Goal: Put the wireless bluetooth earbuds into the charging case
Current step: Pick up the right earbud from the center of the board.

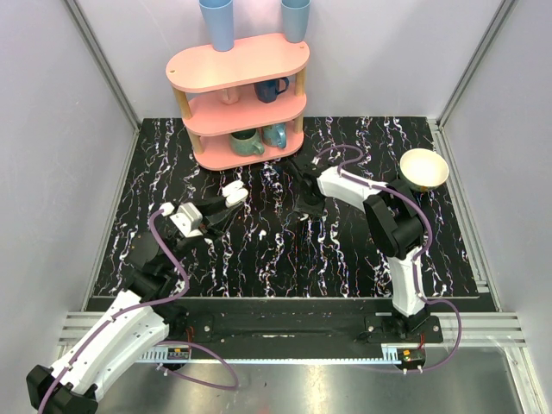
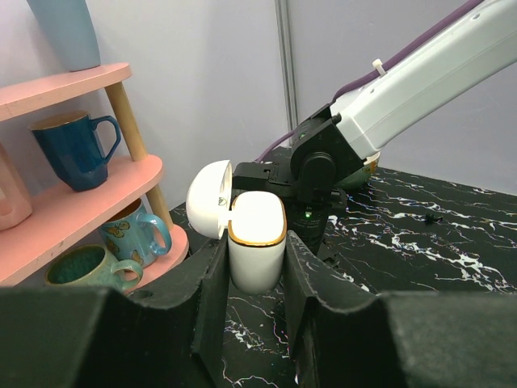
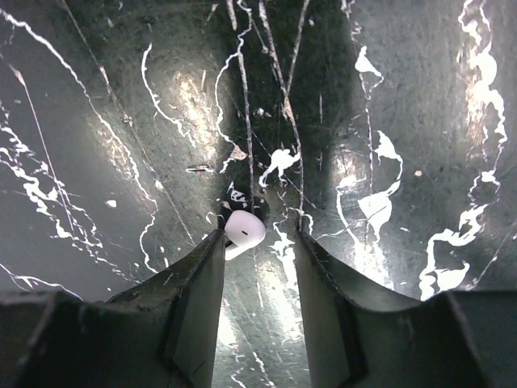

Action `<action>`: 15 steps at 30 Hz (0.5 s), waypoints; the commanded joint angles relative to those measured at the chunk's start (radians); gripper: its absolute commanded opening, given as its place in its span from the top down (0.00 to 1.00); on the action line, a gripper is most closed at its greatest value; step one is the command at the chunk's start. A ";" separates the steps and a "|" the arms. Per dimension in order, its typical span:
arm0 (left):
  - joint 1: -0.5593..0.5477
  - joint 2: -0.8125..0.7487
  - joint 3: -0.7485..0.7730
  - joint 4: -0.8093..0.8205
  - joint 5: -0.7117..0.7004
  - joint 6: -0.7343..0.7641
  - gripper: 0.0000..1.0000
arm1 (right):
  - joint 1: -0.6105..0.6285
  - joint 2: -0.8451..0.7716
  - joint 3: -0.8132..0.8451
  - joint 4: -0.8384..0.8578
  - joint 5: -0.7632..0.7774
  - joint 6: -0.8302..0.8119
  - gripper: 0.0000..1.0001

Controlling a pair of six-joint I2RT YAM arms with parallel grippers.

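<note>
The charging case is white with a gold rim, and its lid is swung open to the left. My left gripper is shut on its lower body and holds it upright above the table, left of centre. My right gripper points straight down at the black marbled table, jaws apart. One white earbud lies on the table at the tip of the left finger, touching it; the other finger stands clear of it. A second earbud does not show.
A pink three-tier shelf stands at the back with mugs on its tiers and two blue cups on top. A cream bowl sits at the right. The right arm reaches in to the right of the case.
</note>
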 commanded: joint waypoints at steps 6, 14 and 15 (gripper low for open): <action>-0.001 -0.010 0.012 0.039 0.010 0.011 1.00 | 0.016 0.006 0.004 -0.028 0.079 0.203 0.55; -0.001 -0.007 0.015 0.041 0.007 0.017 1.00 | 0.016 0.035 0.031 -0.016 0.100 0.120 0.60; -0.001 -0.007 0.015 0.039 0.007 0.015 1.00 | 0.018 0.035 0.031 -0.015 0.104 0.114 0.60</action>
